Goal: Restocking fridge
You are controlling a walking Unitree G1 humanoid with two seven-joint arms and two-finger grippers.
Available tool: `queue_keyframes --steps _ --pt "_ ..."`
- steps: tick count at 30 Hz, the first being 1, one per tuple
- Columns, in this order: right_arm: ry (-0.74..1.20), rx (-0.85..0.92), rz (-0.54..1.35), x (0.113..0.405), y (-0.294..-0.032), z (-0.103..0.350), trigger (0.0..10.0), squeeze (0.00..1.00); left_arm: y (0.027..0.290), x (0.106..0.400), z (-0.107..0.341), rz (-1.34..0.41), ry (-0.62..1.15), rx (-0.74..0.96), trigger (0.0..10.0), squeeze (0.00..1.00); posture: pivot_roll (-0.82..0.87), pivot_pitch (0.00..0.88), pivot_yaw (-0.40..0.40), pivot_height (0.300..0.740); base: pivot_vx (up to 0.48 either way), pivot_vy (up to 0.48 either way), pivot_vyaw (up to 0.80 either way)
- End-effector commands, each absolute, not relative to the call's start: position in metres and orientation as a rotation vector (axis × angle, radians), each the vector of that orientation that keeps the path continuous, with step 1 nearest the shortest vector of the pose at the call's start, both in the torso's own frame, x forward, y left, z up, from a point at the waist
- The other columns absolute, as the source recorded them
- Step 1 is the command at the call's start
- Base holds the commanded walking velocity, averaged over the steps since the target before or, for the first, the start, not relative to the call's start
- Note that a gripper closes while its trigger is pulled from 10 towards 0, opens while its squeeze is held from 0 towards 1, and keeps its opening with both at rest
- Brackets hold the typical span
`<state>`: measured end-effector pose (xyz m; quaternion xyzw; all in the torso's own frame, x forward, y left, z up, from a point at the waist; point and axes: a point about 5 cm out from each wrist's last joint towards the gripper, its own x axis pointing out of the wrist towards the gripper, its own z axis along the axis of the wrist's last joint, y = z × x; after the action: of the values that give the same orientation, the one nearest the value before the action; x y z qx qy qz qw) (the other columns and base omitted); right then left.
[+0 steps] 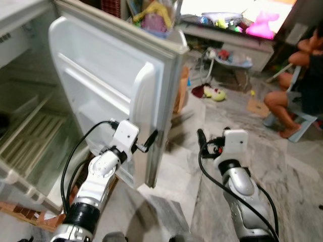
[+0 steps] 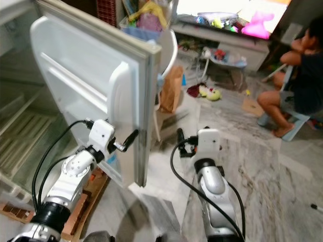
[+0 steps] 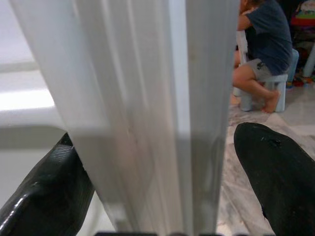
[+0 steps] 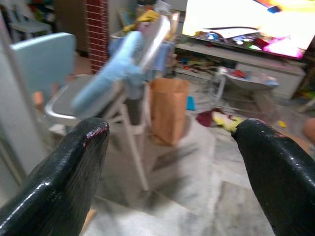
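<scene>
Black and fat in the left wrist view, the two fingers [image 3: 44, 196] of my left pincer [image 1: 144, 143] sat one on each side of the free edge of the big white fridge door [image 1: 108, 75], spread wide enough to straddle it. Whether the pads actually touched the panel, I couldn't tell. That door stood swung out toward me, with its moulded inner shelves facing the open white fridge cabinet [image 1: 22, 126] off to my left, where ribbed white shelves were visible.

On the other side, my right pincer [image 4: 172, 147] hung over the grey marbled floor tiles [image 1: 282, 176], well apart from the door, fingers wide open and holding nothing. Past those fingers stood a white-legged high chair with a pale blue seat [image 4: 113, 83], and just beside it a brown paper bag [image 4: 169, 109] standing upright on the floor.

Further back, a small yellow and green toy [image 1: 216, 94] lay on the tiles near a low white TV bench [image 1: 227, 38] below a screen showing bright things, including a pink shape. Off to the right, a person in a dark blue shirt [image 1: 303, 75] sat on a low pale blue stool [image 3: 268, 88], knees bent, feet bare on the floor.
</scene>
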<state>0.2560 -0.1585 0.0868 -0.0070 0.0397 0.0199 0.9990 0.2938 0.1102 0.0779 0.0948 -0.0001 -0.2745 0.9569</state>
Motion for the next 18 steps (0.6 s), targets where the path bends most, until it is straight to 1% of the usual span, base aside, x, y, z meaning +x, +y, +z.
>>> queue_keyframes --steps 1,10,11,13,14,16,17,18 --pt "0.094 -0.037 -0.007 0.257 -0.170 0.085 10.0 0.00 0.085 0.296 0.086 -0.645 -0.050 0.217 10.0 0.00 -0.04 0.015 -0.069 0.740 0.375 -0.292 0.00" --pt "0.091 -0.100 -0.021 0.262 -0.164 0.084 10.0 0.00 0.078 0.307 0.086 -0.636 -0.047 0.236 10.0 0.00 -0.03 0.010 -0.069 0.740 0.367 -0.305 0.00" --pt "0.082 -0.128 -0.043 0.263 -0.165 0.086 10.0 0.00 0.080 0.308 0.087 -0.625 -0.049 0.239 10.0 0.00 -0.03 0.009 -0.066 0.740 0.394 -0.274 0.00" --pt "0.066 -0.168 -0.068 0.265 -0.167 0.088 10.0 0.00 0.086 0.310 0.087 -0.593 -0.045 0.247 10.0 0.00 -0.03 0.010 -0.062 0.740 0.274 0.000 0.00" --pt "0.055 -0.194 -0.060 0.266 -0.168 0.089 10.0 0.00 0.093 0.311 0.086 -0.560 -0.034 0.223 10.0 0.00 -0.03 0.009 -0.061 0.740 0.000 0.000 0.00" --pt "0.037 -0.226 -0.056 0.267 -0.169 0.090 10.0 0.00 0.100 0.311 0.083 -0.531 -0.019 0.211 10.0 0.00 -0.03 0.011 -0.059 0.740 0.000 0.000 0.00" --pt "0.021 -0.209 -0.042 0.267 -0.169 0.090 10.0 0.00 0.114 0.312 0.079 -0.452 0.004 0.221 10.0 0.00 -0.03 0.011 -0.059 0.740 0.000 0.000 0.00" --pt "0.023 -0.193 -0.040 0.266 -0.169 0.089 10.0 0.00 0.119 0.312 0.077 -0.421 0.014 0.221 10.0 0.00 -0.03 0.011 -0.059 0.740 0.000 0.000 0.00"
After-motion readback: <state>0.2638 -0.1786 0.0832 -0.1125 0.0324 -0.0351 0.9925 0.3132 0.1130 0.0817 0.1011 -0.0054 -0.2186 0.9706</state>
